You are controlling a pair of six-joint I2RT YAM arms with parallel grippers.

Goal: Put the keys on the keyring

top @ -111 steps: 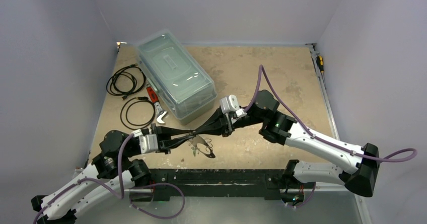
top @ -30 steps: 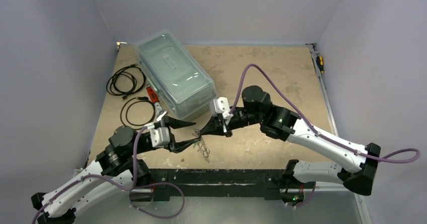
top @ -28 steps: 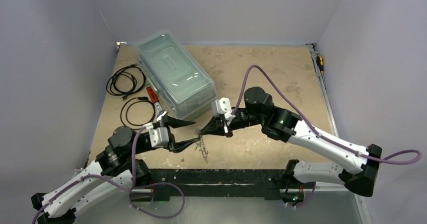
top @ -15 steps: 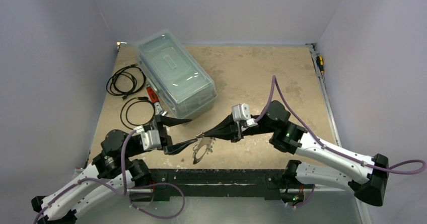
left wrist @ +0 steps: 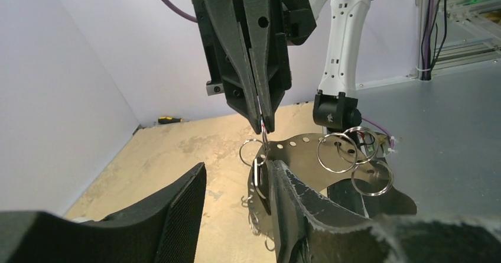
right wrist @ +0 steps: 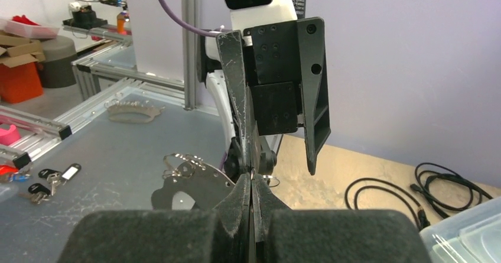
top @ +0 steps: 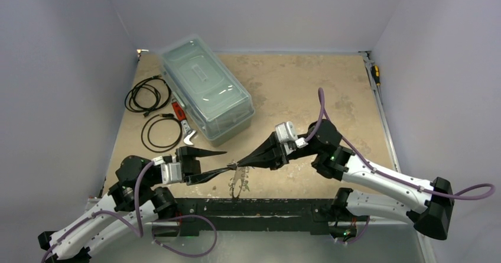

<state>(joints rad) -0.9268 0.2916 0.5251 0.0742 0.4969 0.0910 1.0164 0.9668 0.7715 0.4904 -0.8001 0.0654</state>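
Keyring pinched in my right gripper's closed tips, left gripper spread beside; grey holed plate, rings dangling.

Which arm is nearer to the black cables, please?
Left. The left arm sits just on the near side of the cables, on their side of the table. The right arm reaches in from the opposite side, its fingers getting only as far as the keyring mid-table.

Keyring dull silver-grey; table mottled tan; box translucent pale green; cables black; walls pale lavender.
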